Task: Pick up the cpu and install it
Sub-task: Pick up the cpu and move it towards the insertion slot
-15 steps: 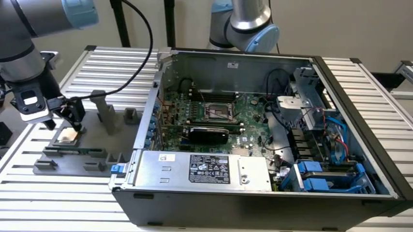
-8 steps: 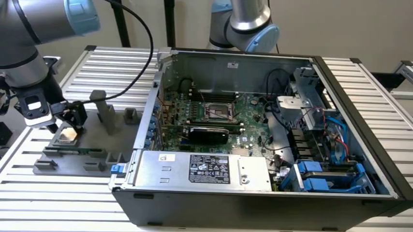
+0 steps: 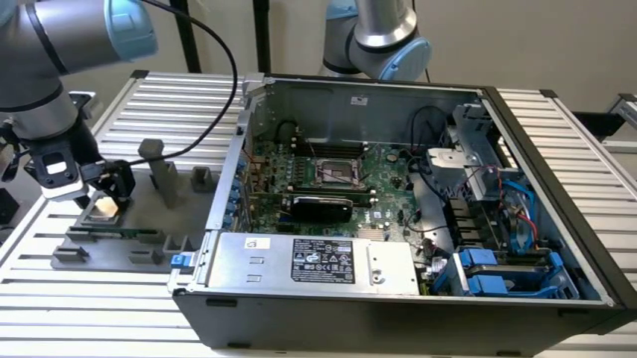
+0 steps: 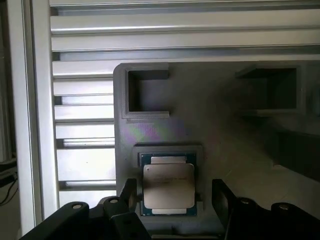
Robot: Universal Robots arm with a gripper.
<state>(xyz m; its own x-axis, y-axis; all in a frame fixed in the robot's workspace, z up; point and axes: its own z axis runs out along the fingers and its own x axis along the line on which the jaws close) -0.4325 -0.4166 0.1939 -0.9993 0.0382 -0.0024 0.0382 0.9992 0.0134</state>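
Note:
The cpu (image 4: pixel 168 185) is a small square chip with a pale silver top and a blue-green rim. It lies flat in a recess of the grey holder tray (image 4: pixel 210 140). In the exterior view the cpu (image 3: pixel 104 207) shows at the left, outside the computer case. My gripper (image 3: pixel 107 195) hovers right over it, open, with one black finger on either side of the chip (image 4: pixel 172 197) and no contact visible. The dark square socket (image 3: pixel 336 172) with its metal frame sits on the motherboard inside the case.
The open computer case (image 3: pixel 557 186) fills the exterior view's right, with a silver power supply box (image 3: pixel 318 259) at its front. Grey upright posts (image 3: pixel 159 168) stand on the holder tray near the gripper. A second robot arm (image 3: pixel 383 37) rises behind the case.

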